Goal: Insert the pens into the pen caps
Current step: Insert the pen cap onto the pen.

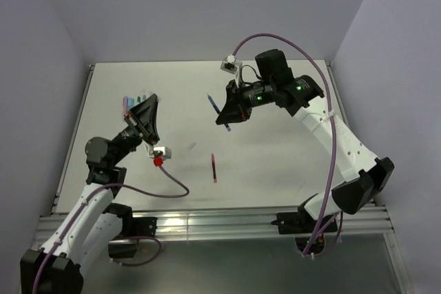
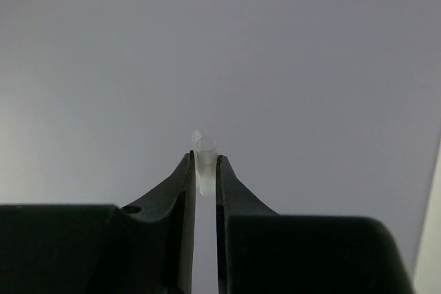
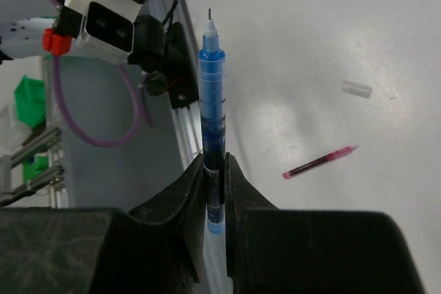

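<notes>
We log 2 held items. First, the blue pen [image 3: 212, 101]: pinched near its tail in the right gripper [image 3: 216, 170], jaws closed on it, long axis running crosswise to the fingers, nib roughly toward the left gripper [image 2: 205, 163]. Second, the clear pen cap [image 2: 205, 155]: clamped at that gripper's tips, mouth outward. It sits well apart, left of the nib; we judge alignment comes next.

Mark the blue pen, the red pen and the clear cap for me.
blue pen [image 3: 212, 101], right wrist view, mid barrel.
red pen [image 3: 320, 162], right wrist view, mid barrel.
clear cap [image 2: 205, 166], left wrist view, side wall.
</notes>
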Controlling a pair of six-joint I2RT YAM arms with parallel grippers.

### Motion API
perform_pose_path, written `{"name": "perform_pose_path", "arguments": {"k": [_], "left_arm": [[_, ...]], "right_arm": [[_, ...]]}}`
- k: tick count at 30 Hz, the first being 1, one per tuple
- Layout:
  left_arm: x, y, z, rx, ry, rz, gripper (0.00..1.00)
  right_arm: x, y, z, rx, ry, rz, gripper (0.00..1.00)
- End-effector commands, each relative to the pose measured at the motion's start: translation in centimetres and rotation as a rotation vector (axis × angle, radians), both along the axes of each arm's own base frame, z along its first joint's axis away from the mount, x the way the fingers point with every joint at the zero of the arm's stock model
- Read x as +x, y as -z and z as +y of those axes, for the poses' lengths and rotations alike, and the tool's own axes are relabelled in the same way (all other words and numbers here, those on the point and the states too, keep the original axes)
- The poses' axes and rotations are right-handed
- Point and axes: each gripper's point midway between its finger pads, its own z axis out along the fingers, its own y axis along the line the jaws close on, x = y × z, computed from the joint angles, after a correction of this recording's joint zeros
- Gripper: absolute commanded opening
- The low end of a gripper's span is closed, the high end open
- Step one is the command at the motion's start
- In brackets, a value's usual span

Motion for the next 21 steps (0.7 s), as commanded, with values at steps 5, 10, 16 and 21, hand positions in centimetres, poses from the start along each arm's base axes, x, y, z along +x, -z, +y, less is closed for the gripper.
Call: {"name": "perform_pose_path", "arguments": {"k": [5, 10, 16, 21], "left_arm": [[-5.5, -1.1, -2.8, 0.196, 0.163, -0.277, 0.0], [-6.6, -0.3, -3.4, 0.25, 0.201, -0.305, 0.0], [-6.6, 1.2, -3.8, 0.32, 0.222, -0.28, 0.0], [-6.5, 1.9, -4.2, 0.343, 0.232, -0.295, 0.0]], "right_arm": [[-3.4, -0.6, 2.5, 0.068, -0.152, 0.097, 0.0], [-4.9, -0.4, 4.2, 0.077, -0.232, 0.16, 0.0], [-6.9, 0.2, 5.1, 0.052, -0.277, 0.153, 0.0], [-7.9, 1.3, 6.4, 0.043, -0.335, 0.215, 0.0]]}}
